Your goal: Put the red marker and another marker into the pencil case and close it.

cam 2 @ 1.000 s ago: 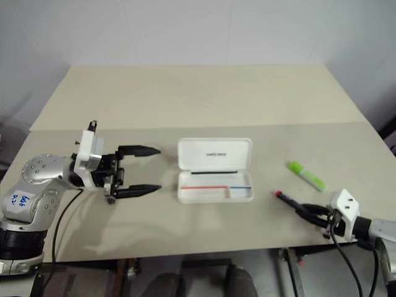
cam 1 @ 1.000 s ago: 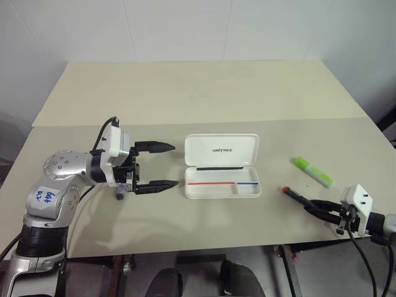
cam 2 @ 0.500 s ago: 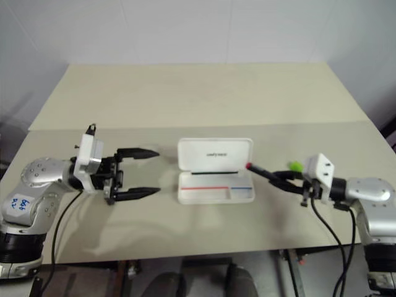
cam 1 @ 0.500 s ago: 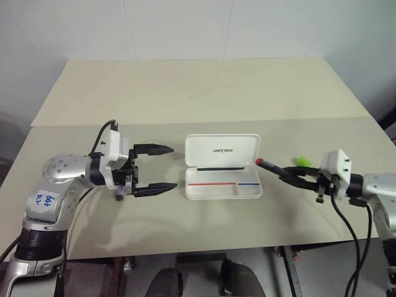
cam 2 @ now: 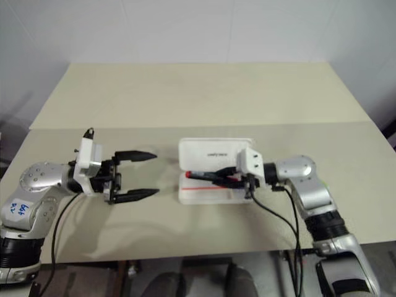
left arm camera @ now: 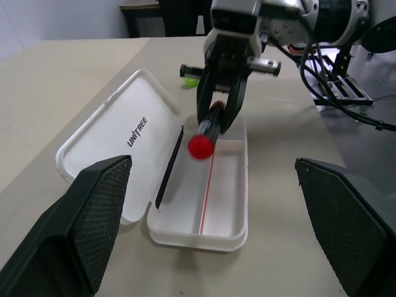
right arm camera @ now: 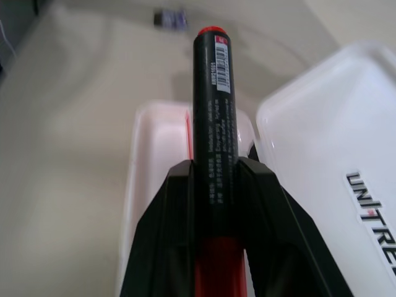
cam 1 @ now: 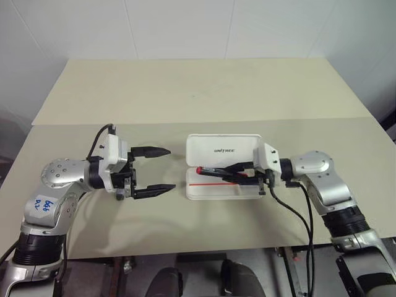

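Note:
The pencil case [cam 1: 207,150] lies open mid-table, its lid with dark lettering tilted back and its tray [left arm camera: 226,204] towards me. My right gripper [cam 1: 237,173] is shut on the red marker [cam 1: 212,170] and holds it lying level just above the tray, its red end [left arm camera: 201,146] pointing at my left gripper. The wrist view shows the black barrel [right arm camera: 210,105] clamped between the fingers [right arm camera: 167,235]. To the left of the case my left gripper [cam 1: 172,169] stands open and empty, facing it. A bit of the light-green marker [left arm camera: 189,80] peeks out behind the right gripper.
The case rests on a beige table [cam 1: 185,93] with a seam across its middle. A cable [cam 1: 297,216] trails from the right wrist over the front edge. A metal frame [left arm camera: 346,93] stands beyond the table's right side.
My right gripper has carried the red marker up from the front right of the table and leftwards to over the case's tray. My left gripper has stayed open in place.

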### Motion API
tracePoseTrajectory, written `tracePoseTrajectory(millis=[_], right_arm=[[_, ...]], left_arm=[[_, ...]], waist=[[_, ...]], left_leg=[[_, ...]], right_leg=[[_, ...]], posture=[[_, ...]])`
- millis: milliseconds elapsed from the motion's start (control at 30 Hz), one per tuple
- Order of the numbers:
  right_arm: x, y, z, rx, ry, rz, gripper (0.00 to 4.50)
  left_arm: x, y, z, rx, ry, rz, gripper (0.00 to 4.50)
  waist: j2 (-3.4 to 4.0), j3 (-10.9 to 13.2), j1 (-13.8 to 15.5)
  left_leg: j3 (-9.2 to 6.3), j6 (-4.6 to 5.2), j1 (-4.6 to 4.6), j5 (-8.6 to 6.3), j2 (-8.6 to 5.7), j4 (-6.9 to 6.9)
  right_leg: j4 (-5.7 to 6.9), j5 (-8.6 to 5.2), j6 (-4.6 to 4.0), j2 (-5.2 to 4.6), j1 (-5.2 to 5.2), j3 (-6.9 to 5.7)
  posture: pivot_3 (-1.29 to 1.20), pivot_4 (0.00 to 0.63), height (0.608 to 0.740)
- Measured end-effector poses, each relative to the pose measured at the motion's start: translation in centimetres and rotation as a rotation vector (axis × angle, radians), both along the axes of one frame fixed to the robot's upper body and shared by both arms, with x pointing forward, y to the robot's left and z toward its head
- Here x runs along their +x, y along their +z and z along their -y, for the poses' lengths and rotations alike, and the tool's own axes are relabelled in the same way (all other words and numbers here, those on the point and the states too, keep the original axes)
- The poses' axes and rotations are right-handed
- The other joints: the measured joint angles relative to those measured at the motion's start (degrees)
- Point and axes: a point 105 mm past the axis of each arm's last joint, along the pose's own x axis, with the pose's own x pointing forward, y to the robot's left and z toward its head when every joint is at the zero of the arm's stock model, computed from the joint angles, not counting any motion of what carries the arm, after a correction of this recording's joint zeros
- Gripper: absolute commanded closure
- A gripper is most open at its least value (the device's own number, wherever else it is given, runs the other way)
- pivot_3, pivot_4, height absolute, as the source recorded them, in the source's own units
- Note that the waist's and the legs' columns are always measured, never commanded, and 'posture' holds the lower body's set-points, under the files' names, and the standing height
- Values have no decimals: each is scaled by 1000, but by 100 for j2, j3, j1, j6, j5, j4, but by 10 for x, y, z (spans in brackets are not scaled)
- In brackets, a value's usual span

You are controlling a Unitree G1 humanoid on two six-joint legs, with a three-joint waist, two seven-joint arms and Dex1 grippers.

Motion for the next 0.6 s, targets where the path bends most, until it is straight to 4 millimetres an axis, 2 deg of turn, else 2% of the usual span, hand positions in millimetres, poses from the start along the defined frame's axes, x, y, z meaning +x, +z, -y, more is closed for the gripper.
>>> tracePoseTrajectory(millis=[167,500,533,600], right_arm=[[10,-10,4,-70,-1,57,3867],[12,-9,7,-66,4,67,189],[11,-7,5,-51,7,65,53],[6,2,0,-13,24,63,53]], left_arm=[[-1,-4,-1,-2,12,-12,0],[-3,-1,3,-2,8,8,0],[-3,-1,4,-3,6,6,0],[-3,-2,5,-5,3,3,0]], waist=[[3,2,-23],[4,3,-125],[4,3,-130],[4,3,-134]], left_leg=[[0,-3,0,-2,1,-12],[2,-5,1,-3,5,0],[2,-5,1,-3,5,1],[2,-5,3,-3,9,2]], right_leg=[[-1,0,0,0,-5,-7],[0,0,0,1,0,-10],[0,0,0,1,0,-10],[0,0,0,2,0,-10]], posture=[[0,150,740],[0,150,740],[0,150,740],[0,150,740]])
